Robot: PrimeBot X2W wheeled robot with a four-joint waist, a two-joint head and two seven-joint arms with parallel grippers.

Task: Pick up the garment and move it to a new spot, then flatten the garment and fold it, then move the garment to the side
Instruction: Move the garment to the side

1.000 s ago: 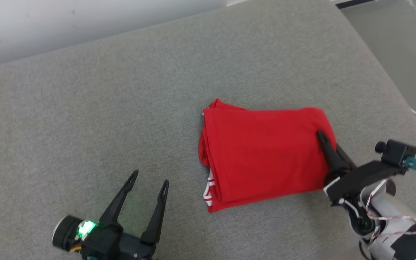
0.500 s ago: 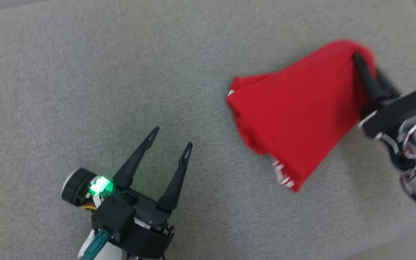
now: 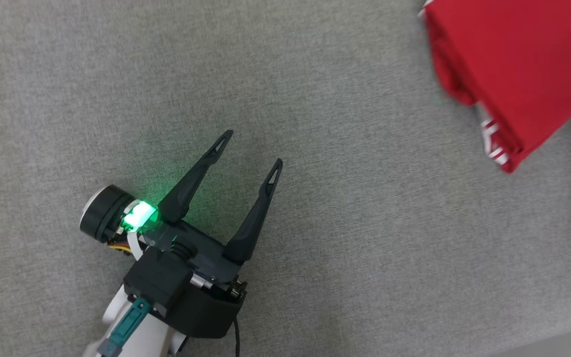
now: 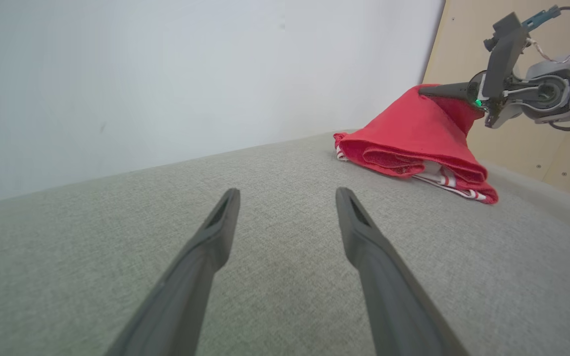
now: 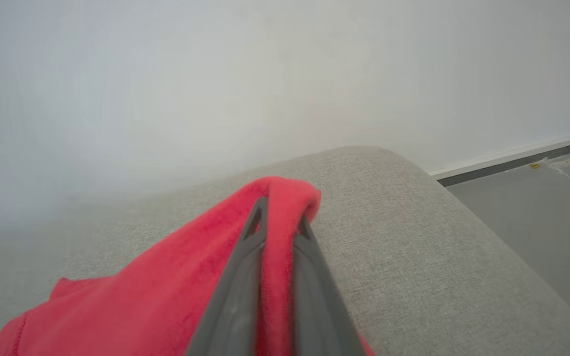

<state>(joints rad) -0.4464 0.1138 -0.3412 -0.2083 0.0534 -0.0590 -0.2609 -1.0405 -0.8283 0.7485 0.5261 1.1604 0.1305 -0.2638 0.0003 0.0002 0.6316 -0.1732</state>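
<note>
Pinching the red garment (image 5: 166, 296) tight, the right gripper (image 5: 281, 215) holds one edge up while the rest lies on the grey cushion (image 3: 315, 74). The left gripper (image 3: 252, 148) is wide open and holds nothing. The garment sits well apart from it, at about two o'clock in the head view.

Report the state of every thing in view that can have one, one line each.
Red folded fabric garment: folded, one edge lifted, low end resting on the cushion.
Right gripper: jaws shut on the garment's raised edge.
Left gripper: jaws open, empty, apart from the garment.
Grey fabric cushion: flat, bearing the garment's low end.
</note>
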